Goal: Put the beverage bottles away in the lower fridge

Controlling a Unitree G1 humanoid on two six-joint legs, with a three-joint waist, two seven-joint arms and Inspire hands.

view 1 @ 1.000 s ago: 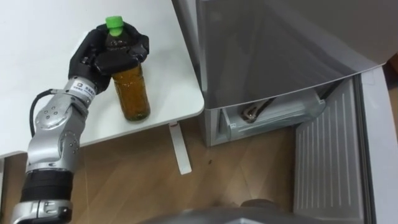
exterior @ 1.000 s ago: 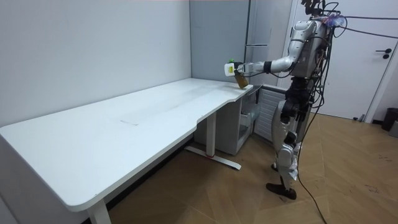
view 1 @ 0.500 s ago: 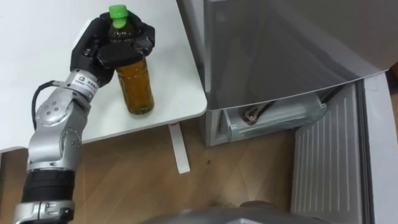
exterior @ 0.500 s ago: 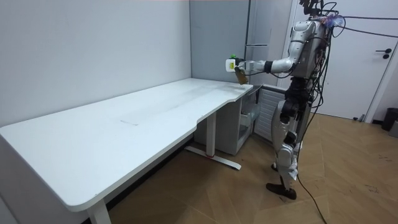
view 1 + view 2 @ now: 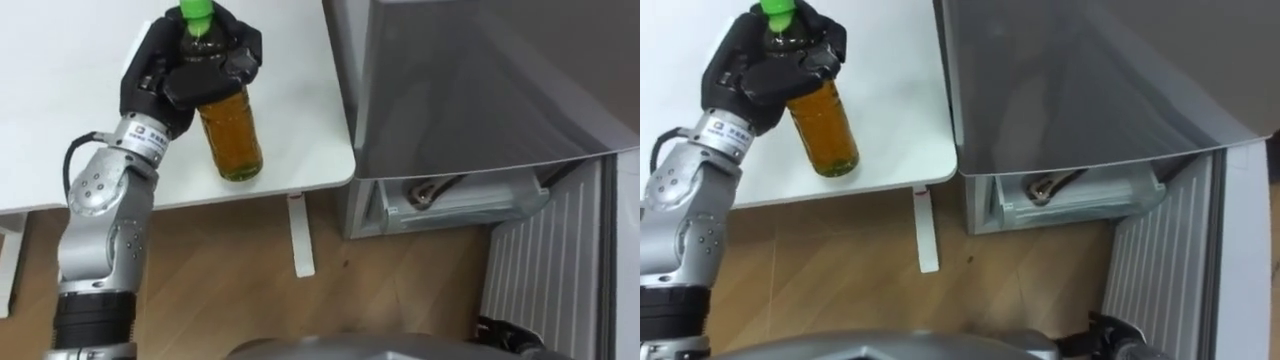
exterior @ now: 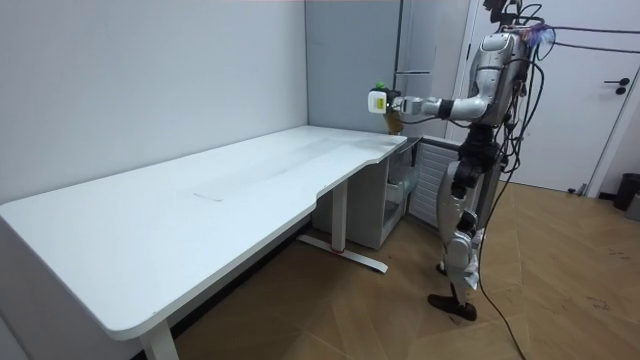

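Standing beside one white surface [image 5: 60, 100], the robot grasps one amber drink bottle [image 5: 232, 135] in its left hand [image 5: 175, 75], held above the surface's corner. One grey fridge [image 5: 480, 80] stands alongside, its lower door [image 5: 560, 260] open.

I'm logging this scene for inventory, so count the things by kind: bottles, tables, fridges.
Bottle: 1, held in the left hand
Table: 1
Fridge: 1
Total: 3

long white desk [image 6: 230, 190] against grey wall [image 6: 150, 80] | wood floor [image 6: 380, 320] | white door [image 6: 590, 110]
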